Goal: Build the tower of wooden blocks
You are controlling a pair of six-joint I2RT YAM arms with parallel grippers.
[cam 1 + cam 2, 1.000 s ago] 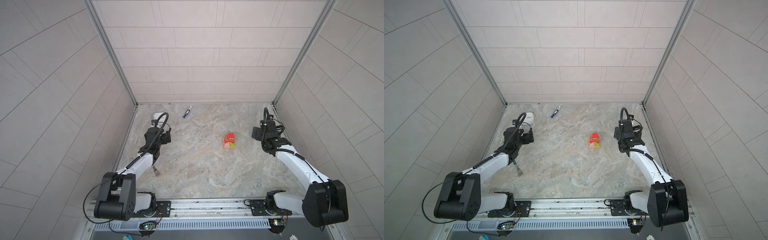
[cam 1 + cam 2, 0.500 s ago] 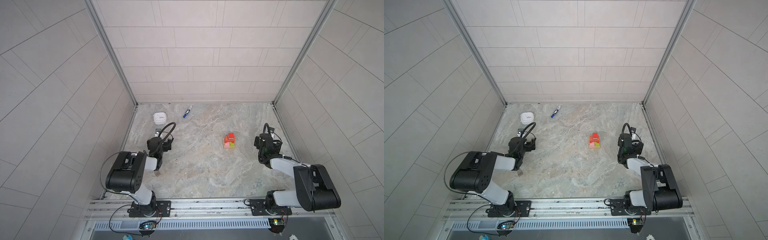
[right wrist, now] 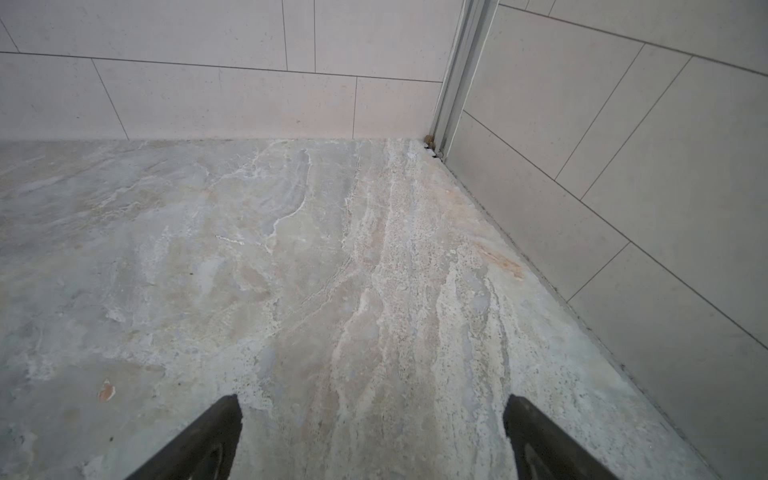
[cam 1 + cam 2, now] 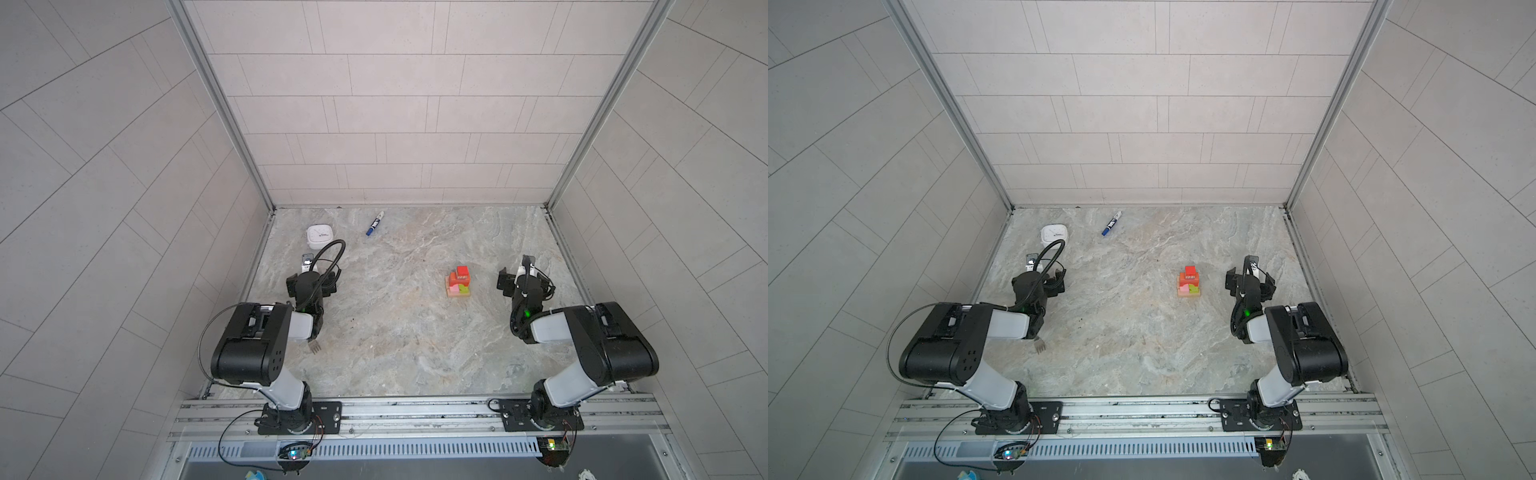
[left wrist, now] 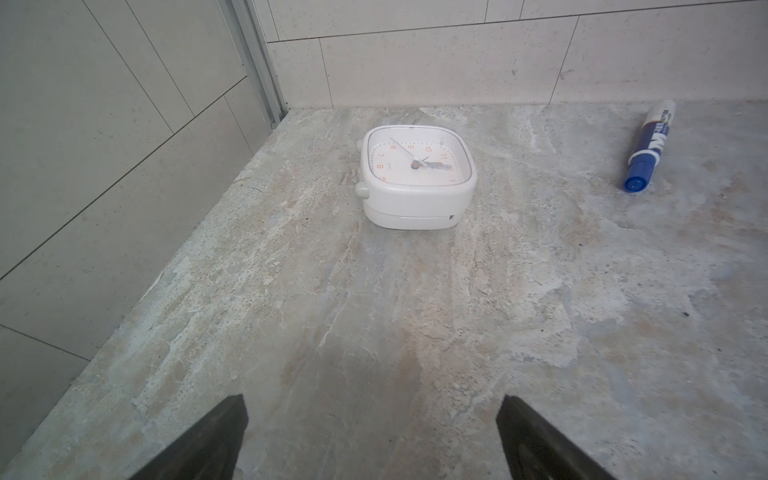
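The marbled bench [image 4: 395, 332] carries everything; the folded left arm [image 4: 257, 345] and right arm [image 4: 598, 349] hide parts of it in both top views. Each wrist view cuts off all but two dark fingertips; the left hand [image 5: 372, 419] is spread wide over bare stone, and the right hand [image 3: 372, 415] is likewise spread, gripping nothing. The tower [image 4: 458, 282] stands right of centre, near the right hand but apart from it; red tops it, with orange, pink, lime and tan below, though single blocks blur together. A white alarm clock [image 5: 417, 178] lies face up; a blue marker pen [image 5: 648, 149] lies nearby; a tiny pronged thing [image 4: 316, 347] beside the left arm is too small to identify.
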